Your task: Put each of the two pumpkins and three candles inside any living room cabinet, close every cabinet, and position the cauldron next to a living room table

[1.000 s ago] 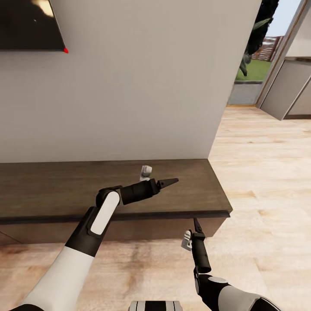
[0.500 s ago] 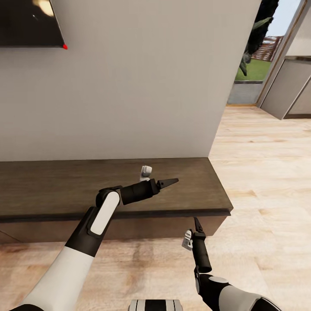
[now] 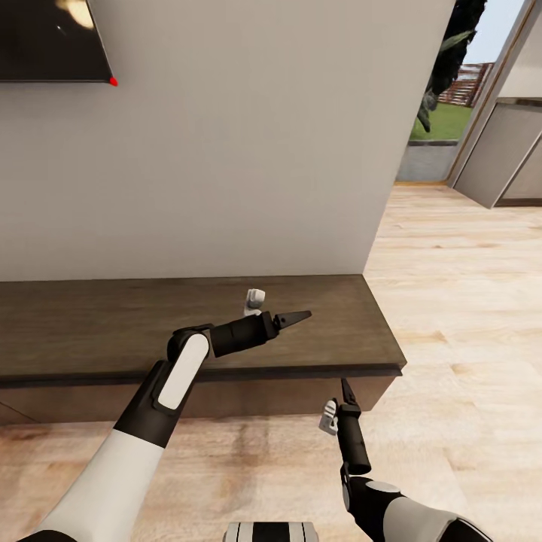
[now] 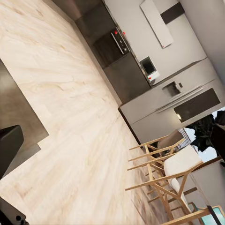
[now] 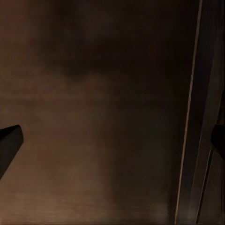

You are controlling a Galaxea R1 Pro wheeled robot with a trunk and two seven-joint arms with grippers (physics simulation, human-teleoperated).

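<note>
The cabinet (image 3: 113,324) is a long, low dark-brown unit against the wall, and its drawer fronts look closed. My left gripper (image 3: 297,317) hovers over the right part of its top, pointing right, open and holding nothing. My right gripper (image 3: 347,388) points up at the drawer front just under the top's lip near the right end. In the right wrist view the dark wood front (image 5: 103,117) is very close, and the fingertips (image 5: 9,143) stand wide apart around nothing. The cabinet's corner (image 4: 18,112) appears in the left wrist view. The pumpkins, candles, cauldron and table are out of view.
A dark TV (image 3: 45,38) hangs on the grey wall above the cabinet. Pale wood floor (image 3: 467,301) stretches to the right toward a glass door (image 3: 444,113) and grey units (image 3: 504,150). Wooden chairs (image 4: 164,168) stand in the kitchen area.
My right gripper has edged slightly to the right along the cabinet front. The left arm has stayed still. The head view shifted a little early on.
</note>
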